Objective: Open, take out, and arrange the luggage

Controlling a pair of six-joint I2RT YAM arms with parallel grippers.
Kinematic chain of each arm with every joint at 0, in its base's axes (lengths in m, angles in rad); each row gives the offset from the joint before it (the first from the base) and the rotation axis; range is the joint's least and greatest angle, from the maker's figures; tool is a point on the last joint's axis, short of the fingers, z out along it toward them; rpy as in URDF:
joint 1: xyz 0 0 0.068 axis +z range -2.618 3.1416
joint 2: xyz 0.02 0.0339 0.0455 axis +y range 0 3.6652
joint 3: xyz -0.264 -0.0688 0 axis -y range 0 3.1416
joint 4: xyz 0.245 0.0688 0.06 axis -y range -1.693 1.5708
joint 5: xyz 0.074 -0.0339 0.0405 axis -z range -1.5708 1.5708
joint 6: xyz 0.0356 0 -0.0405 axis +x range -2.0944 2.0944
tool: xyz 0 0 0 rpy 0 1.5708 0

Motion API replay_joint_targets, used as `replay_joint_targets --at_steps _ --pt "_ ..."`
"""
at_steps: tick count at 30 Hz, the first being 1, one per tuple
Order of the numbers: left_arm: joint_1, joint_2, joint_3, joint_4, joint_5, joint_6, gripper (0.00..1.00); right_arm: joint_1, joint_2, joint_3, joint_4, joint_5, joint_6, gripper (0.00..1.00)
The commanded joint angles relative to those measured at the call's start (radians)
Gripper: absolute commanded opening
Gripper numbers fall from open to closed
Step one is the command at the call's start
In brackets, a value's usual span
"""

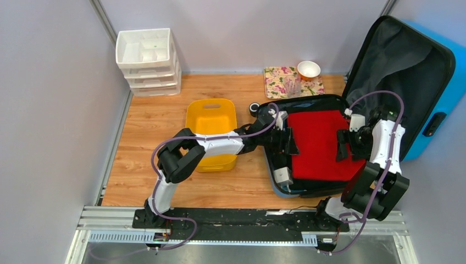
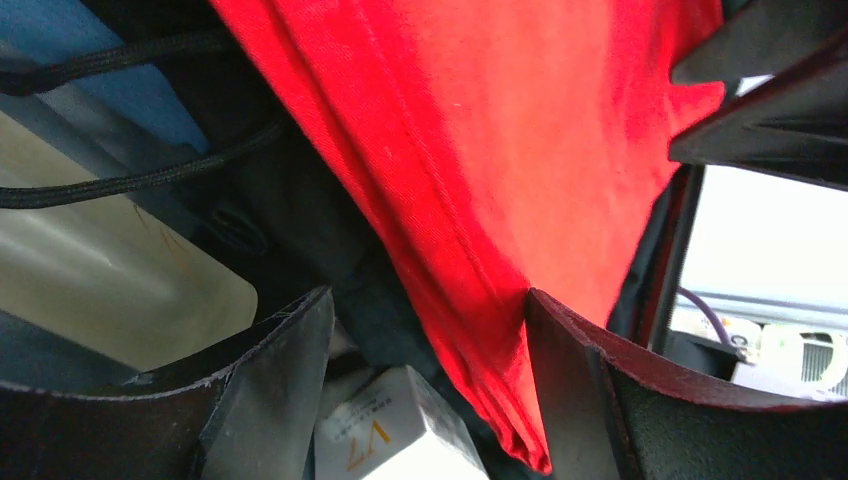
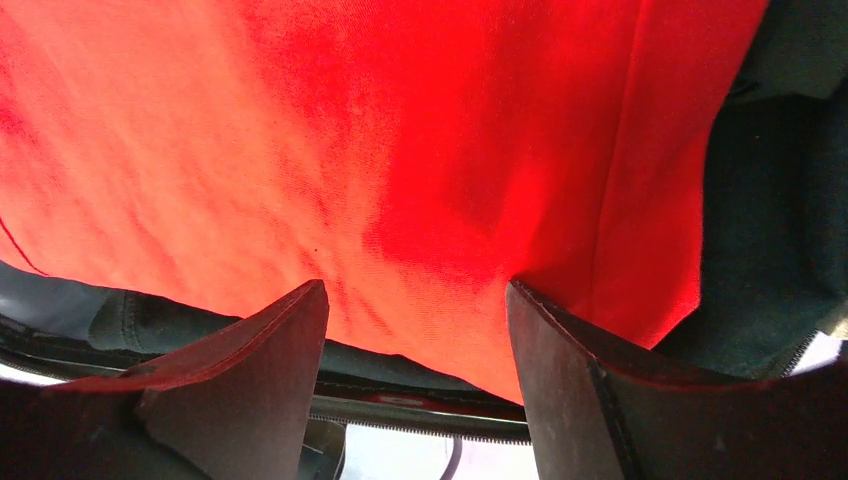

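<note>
The blue luggage lies open at the right, its lid [image 1: 439,82] standing up and its dark lining [image 1: 395,60] showing. A folded red cloth [image 1: 319,143] fills the base. My left gripper [image 1: 287,142] is open at the cloth's left edge. In the left wrist view the cloth's edge [image 2: 500,130] hangs between the spread fingers [image 2: 270,390], with a white box [image 2: 390,430] beneath. My right gripper [image 1: 345,144] is open at the cloth's right edge. In the right wrist view its gripper [image 3: 416,285] straddles the red cloth [image 3: 350,130] above a dark garment [image 3: 770,220].
A yellow tub [image 1: 211,124] sits left of the luggage under my left arm. A white drawer unit [image 1: 147,60] stands at the back left. A floral tray [image 1: 277,77] with a bowl [image 1: 309,69] and a black roll [image 1: 254,108] lie behind the luggage. A white box [image 1: 283,176] sits in the luggage's near corner.
</note>
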Motion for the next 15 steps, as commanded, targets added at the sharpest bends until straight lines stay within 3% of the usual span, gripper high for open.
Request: replay_joint_targets --at_steps 1,6,10,15 --pt "-0.03 0.038 0.081 -0.024 -0.087 -0.025 0.8 -0.003 0.002 -0.035 0.065 0.034 -0.005 0.71" --pt "-0.038 0.087 0.126 0.007 -0.092 -0.061 0.78 -0.004 0.007 -0.06 0.097 0.04 -0.003 0.7" --pt "-0.045 0.095 0.152 0.106 -0.029 -0.072 0.65 -0.003 -0.006 -0.046 0.093 0.028 -0.003 0.7" --pt "-0.067 0.058 0.184 0.087 -0.023 -0.023 0.48 -0.004 -0.006 -0.02 0.068 0.005 0.003 0.7"
